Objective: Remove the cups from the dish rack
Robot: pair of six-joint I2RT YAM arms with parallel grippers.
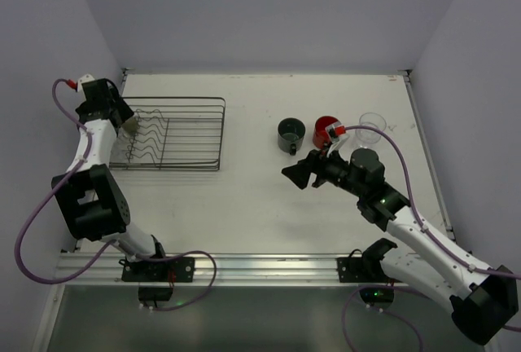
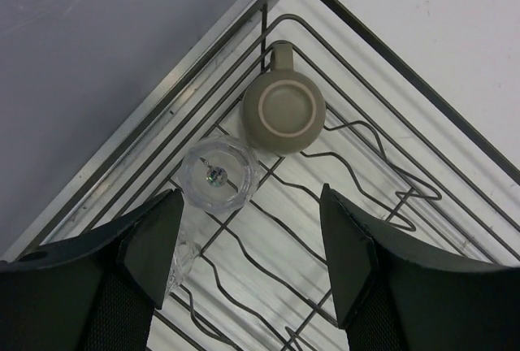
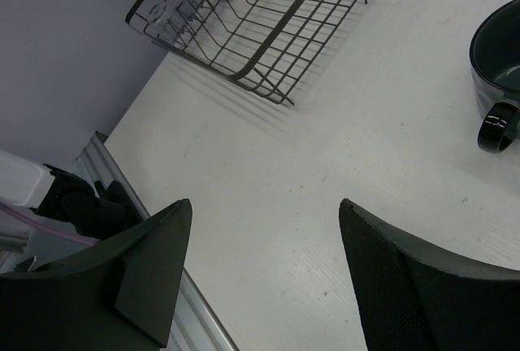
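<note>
From above, your left gripper (image 1: 124, 120) covers the left end of the dish rack (image 1: 187, 134), so the cups under it barely show there. The red mug (image 1: 321, 126) is half hidden behind the right arm's white connector (image 1: 334, 132), and the clear glass (image 1: 372, 126) is a faint outline on the table (image 1: 244, 213). In the right wrist view the dark grey-green mug (image 3: 496, 58) is cut off at the edge (only part of its rim and its handle show).

Your left wrist view is the plain one. The olive-grey cup (image 2: 284, 111) sits bottom-up in the rack's corner, with the clear tumbler (image 2: 218, 174) just beside it. Both lie beyond the fingertips, not between them. The left fingers (image 2: 150, 245) are spread wide. Your right gripper (image 3: 260, 270) is spread wide too, over bare table, with the rack well apart from it and the dark mug nearer
</note>
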